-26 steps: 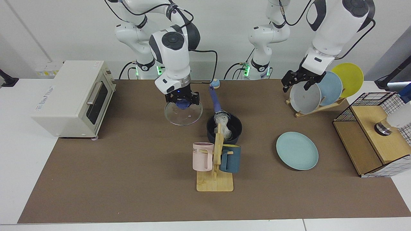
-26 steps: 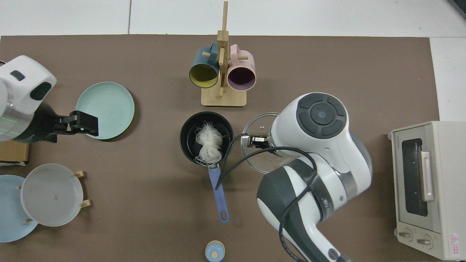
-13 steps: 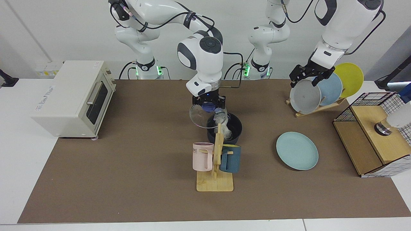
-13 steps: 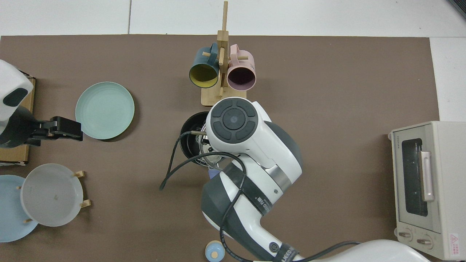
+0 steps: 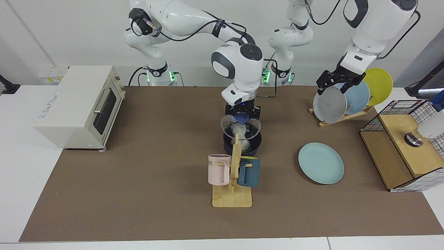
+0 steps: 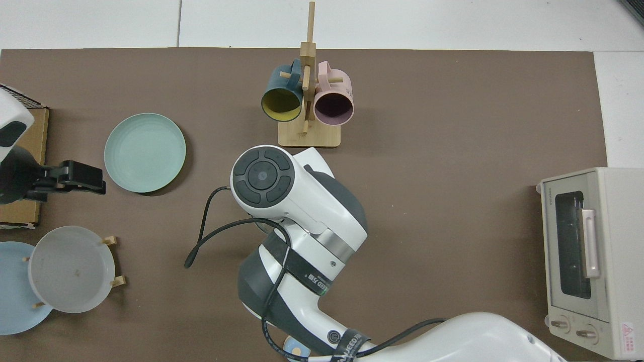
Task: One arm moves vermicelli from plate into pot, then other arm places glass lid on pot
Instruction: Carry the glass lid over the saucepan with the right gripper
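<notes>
Your right gripper, at centre frame in the facing view, has its fingers clamped on the blue knob of the glass lid. The lid hangs tilted just above the pot, which holds the vermicelli. Your left gripper waits at upper right above the plate rack, fingers spread and holding nothing. The plate lies bare at lower right.

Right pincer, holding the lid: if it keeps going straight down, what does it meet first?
Probably the small dark navy saucepan. The right pincer points down, shut on the blue knob of the round clear glass lid, which hangs tilted just above the rim. The lid's edge would likely touch first; depth is unclear.
</notes>
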You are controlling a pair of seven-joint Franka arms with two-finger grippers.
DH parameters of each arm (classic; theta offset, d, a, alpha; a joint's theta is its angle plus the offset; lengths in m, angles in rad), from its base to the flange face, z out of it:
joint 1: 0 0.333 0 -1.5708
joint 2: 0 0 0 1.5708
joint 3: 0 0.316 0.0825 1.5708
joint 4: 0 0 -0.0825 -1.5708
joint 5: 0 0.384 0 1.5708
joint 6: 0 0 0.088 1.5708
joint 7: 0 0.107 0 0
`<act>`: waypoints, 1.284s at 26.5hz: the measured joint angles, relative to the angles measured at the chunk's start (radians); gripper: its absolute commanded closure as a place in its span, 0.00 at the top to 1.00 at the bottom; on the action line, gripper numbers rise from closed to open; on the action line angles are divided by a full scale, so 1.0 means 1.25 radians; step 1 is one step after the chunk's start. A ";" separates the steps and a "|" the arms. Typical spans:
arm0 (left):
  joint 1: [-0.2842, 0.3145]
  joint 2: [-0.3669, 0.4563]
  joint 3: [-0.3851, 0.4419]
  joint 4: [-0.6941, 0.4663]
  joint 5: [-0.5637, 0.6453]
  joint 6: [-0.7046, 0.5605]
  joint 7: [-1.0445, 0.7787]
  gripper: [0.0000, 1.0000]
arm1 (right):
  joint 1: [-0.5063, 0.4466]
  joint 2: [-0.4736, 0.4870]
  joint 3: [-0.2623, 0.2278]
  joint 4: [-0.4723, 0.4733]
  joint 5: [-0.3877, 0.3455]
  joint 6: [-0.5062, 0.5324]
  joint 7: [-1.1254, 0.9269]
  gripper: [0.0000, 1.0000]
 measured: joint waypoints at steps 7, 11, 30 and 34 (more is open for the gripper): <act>0.002 0.000 -0.002 0.000 0.000 0.000 0.000 1.00 | 0.000 0.032 -0.001 0.013 -0.006 0.018 0.000 0.00; 0.002 0.000 -0.004 0.000 0.000 0.000 0.000 1.00 | 0.000 0.043 -0.001 0.014 -0.006 0.033 0.000 0.00; 0.002 0.000 -0.004 0.000 0.000 0.000 0.000 1.00 | 0.001 0.103 -0.002 0.060 -0.007 0.050 0.000 0.00; 0.002 0.000 -0.004 0.000 0.000 0.000 0.000 1.00 | 0.001 0.108 -0.002 0.065 -0.007 0.050 0.000 0.00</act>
